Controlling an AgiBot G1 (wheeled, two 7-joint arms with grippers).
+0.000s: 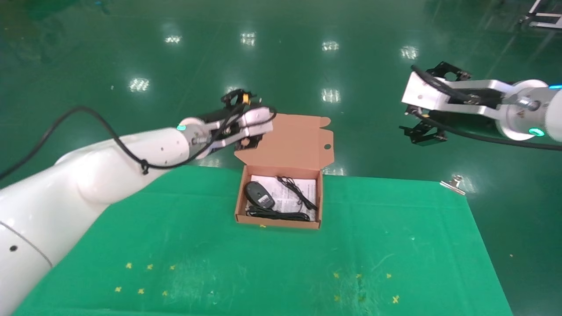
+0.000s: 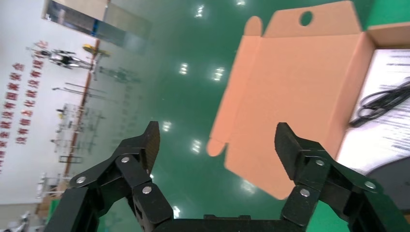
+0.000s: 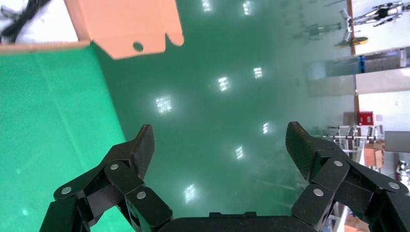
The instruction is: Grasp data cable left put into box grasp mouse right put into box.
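The salmon-orange box [image 1: 277, 222] stands open mid-table, its flap lid [image 1: 290, 140] raised at the back. Inside, on a white printed sheet, lie the black mouse [image 1: 259, 194], its thin cord [image 1: 298, 192] and the data cable [image 1: 274, 214], stretched along the front wall. My left gripper [image 1: 248, 142] hovers at the lid's left edge, open and empty; in its wrist view [image 2: 217, 140] the lid [image 2: 295, 92] and the cord [image 2: 382, 99] show. My right gripper [image 1: 421, 131] is raised over the floor beyond the table's far right, open and empty [image 3: 220, 142].
Green cloth [image 1: 373, 245] covers the table, with small yellow cross marks near the front. A metal clip [image 1: 454, 183] sits at the far right corner. The right wrist view shows the lid [image 3: 130, 24] and the cloth's edge [image 3: 48, 121].
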